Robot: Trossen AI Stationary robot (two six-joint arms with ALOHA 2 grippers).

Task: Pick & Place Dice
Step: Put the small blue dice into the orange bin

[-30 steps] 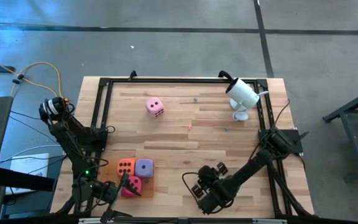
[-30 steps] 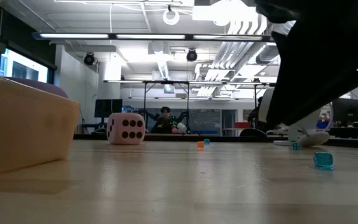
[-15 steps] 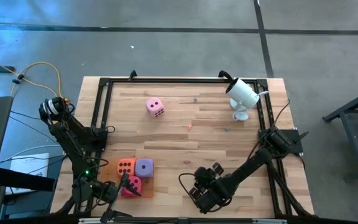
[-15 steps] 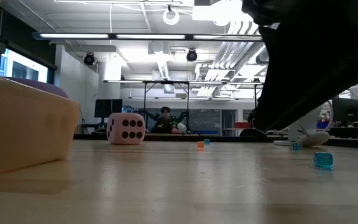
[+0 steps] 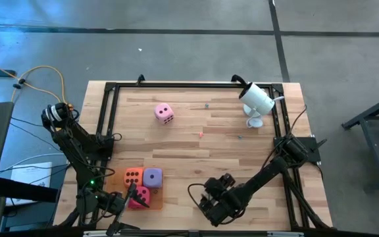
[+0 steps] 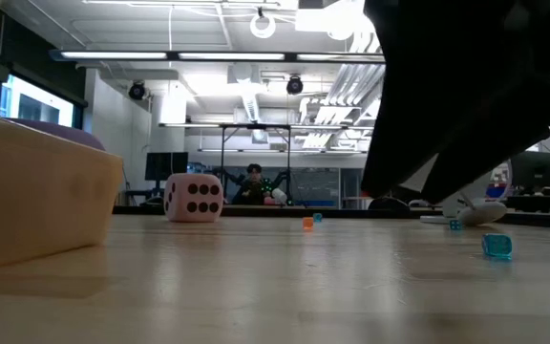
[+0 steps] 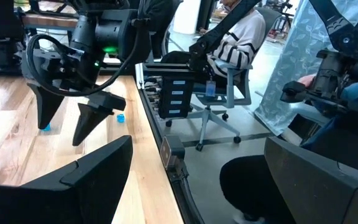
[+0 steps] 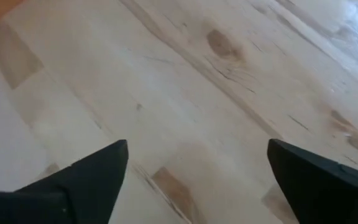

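The light pink die (image 5: 164, 113) rests on the wood at the far left-centre; the low view shows it too (image 6: 193, 198). The orange die (image 5: 133, 176), the purple die (image 5: 152, 176) and the magenta die (image 5: 141, 195) sit together on the flat orange tray (image 5: 126, 185) at the near left. My left gripper (image 5: 127, 199) hangs open beside the magenta die, and nothing lies between its fingers (image 7: 98, 168). My right gripper (image 5: 206, 197) is open and empty, low over bare wood (image 8: 197, 155) near the table's front edge, right of the tray.
A white device (image 5: 256, 100) stands at the far right corner. Tiny blue (image 6: 497, 247) and orange (image 6: 307, 224) bits lie on the wood. A black frame (image 5: 110, 118) runs along the table's edges. A seated person (image 7: 238, 37) shows beyond the table.
My right gripper has gone a little toward the table's left edge, toward the tray, staying low and opening wide. The dice have not moved.
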